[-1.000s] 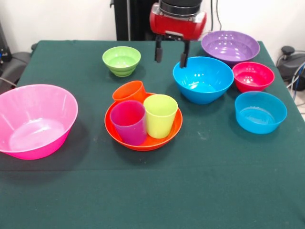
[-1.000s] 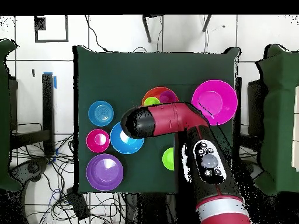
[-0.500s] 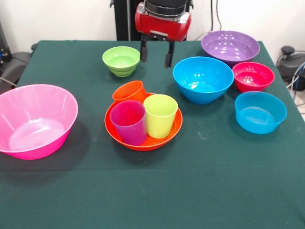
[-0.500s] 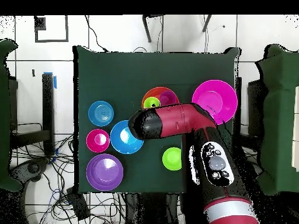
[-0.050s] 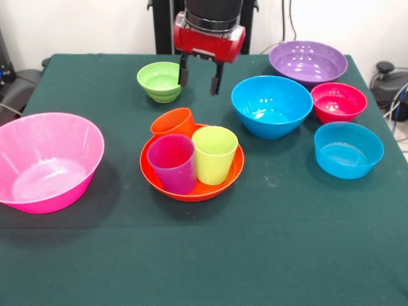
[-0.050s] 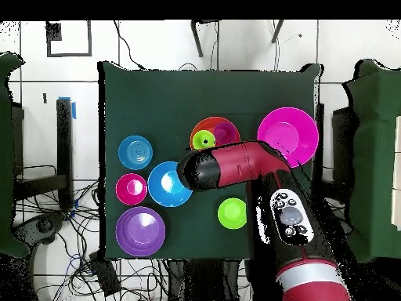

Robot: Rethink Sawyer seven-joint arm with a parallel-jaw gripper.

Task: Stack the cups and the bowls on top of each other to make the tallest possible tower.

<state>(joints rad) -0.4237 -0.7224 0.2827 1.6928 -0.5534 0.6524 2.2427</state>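
From the front, the arm is seen descending from above, wrist vertical; the gripper [image 5: 198, 77] is held open and empty, fingers pointing down, raised above the table [image 5: 268, 248], just beside the green bowl [image 5: 162, 81] and behind the orange bowl [image 5: 191, 167]; the purple cup [image 5: 171, 163] and lime green cup [image 5: 214, 154] are stood inside that bowl, the orange cup tipped over at its back; no tower is built. From overhead, the arm is bent across the table, its head between the blue bowl [image 6: 167, 184] and the orange bowl [image 6: 213, 126]; the gripper is hidden beneath it.
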